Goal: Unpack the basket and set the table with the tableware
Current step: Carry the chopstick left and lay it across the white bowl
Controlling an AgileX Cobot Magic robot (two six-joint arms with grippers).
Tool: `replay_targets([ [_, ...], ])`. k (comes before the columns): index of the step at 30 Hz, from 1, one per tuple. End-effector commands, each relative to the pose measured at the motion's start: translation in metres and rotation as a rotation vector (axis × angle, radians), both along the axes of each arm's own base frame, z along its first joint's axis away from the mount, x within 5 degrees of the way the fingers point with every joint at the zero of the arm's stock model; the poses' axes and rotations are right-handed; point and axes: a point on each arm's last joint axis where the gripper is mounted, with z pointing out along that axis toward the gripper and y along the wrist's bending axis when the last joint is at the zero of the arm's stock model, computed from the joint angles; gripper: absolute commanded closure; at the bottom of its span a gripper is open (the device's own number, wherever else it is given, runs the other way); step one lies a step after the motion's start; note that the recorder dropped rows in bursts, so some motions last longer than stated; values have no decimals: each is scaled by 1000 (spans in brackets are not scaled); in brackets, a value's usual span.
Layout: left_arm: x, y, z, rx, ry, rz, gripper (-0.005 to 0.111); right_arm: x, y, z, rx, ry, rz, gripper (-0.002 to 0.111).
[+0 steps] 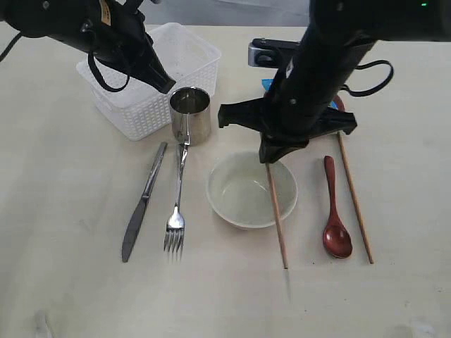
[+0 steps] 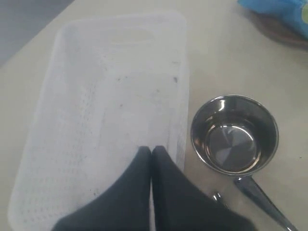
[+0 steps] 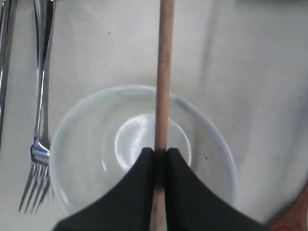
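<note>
Only one marking shows anywhere: a yellow sticker (image 1: 104, 12) on the left arm (image 1: 63, 21), its print too small to read. The left end effector (image 1: 166, 85) hangs over the edge of the white lattice basket (image 1: 134, 116) nearest the steel cup (image 1: 190, 116). In the left wrist view its fingers (image 2: 134, 187) are pressed together with nothing between them.

The right end effector (image 1: 271, 156) pinches a wooden chopstick (image 1: 277, 218) above the cream bowl (image 1: 236, 211). The stick runs across the bowl's right side and out past its rim. Whether its far tip touches the table (image 1: 63, 232) cannot be told.

Left of the bowl, the knife (image 1: 143, 203) and fork (image 1: 176, 211) lie side by side on the table. The fork's handle end meets the cup, and where one stops and the other begins is hard to make out. Right of the bowl lie the dark red spoon (image 1: 334, 218) and a second chopstick (image 1: 354, 201), whose upper end is hidden behind the right arm (image 1: 324, 63).

That arm also covers most of a blue bag (image 1: 267, 85) in the exterior view. In the left wrist view the bag is cut off at the picture's corner and blurred, so any print on it is illegible. It lies on a reddish-brown plate (image 2: 272, 31), of which only a sliver shows.
</note>
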Motion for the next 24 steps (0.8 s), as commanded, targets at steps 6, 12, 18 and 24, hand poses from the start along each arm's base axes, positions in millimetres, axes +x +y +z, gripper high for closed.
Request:
replay_targets([
  [6,-1,3,1,6,1,6,107,6,28,-17,19,59,-47,109],
  [12,-1,3,1,3,-1,7,107,10,29,-22,27,48,-86,109],
  [18,-1,3,1,1,0,8,107,13,29,-22,27,27,-86,108],
  [24,-1,3,1,1,0,8,107,13,27,-22,7,24,-98,87],
])
